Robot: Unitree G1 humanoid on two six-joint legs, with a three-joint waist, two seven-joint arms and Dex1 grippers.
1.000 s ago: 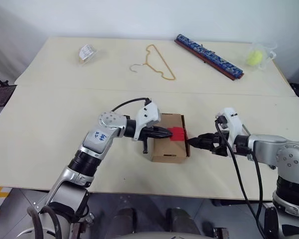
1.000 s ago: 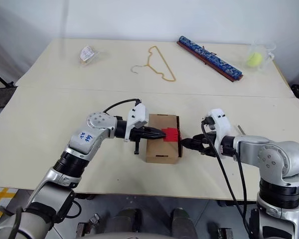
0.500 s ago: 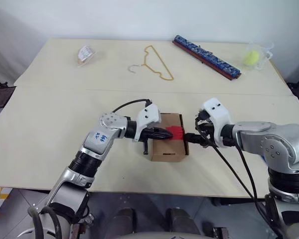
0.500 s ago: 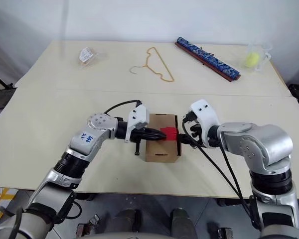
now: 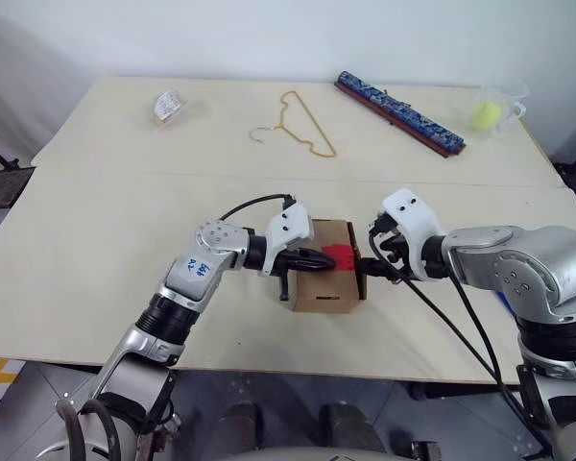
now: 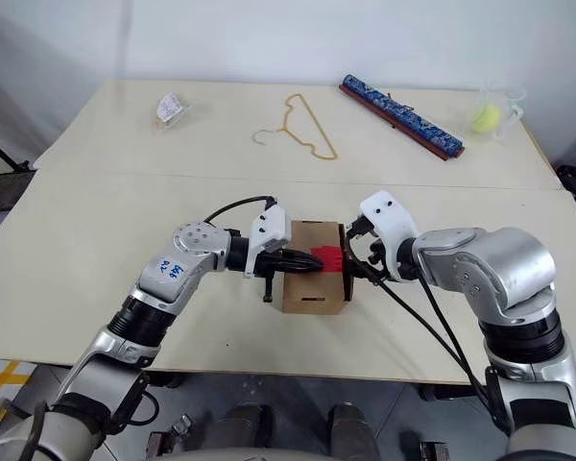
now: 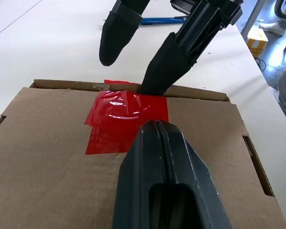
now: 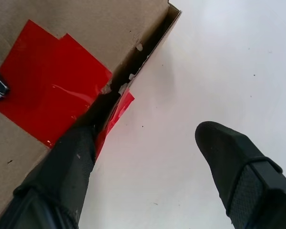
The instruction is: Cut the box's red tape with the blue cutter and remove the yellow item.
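- Right hand (image 5: 372, 266) first — fingers spread wide and grasping nothing, one fingertip (image 8: 69, 157) wedged at the box's edge right where the red tape (image 7: 126, 121) folds over the side, the other fingertip hanging free over the bare desk (image 5: 96, 240).
- A second ago that hand sat further out to the right of the box; now it has rolled over and closed in, so it is touching the taped edge.
- Left hand (image 5: 319, 256) is clenched shut, holding nothing, its tip pressed down on the lid of the box (image 5: 324, 288) at the near rim of the tape — it has not budged in that second.
- The box lies in the middle of the front desk, lid closed; the tape looks torn and ragged at the edge in the right wrist view, so my read is the seal is parting and the flap is about to be pried up.
- The blue cutter (image 7: 163, 20) lies on the desk beyond the box, just behind the right hand, in neither hand.
- The yellow item — presumably inside the closed box.
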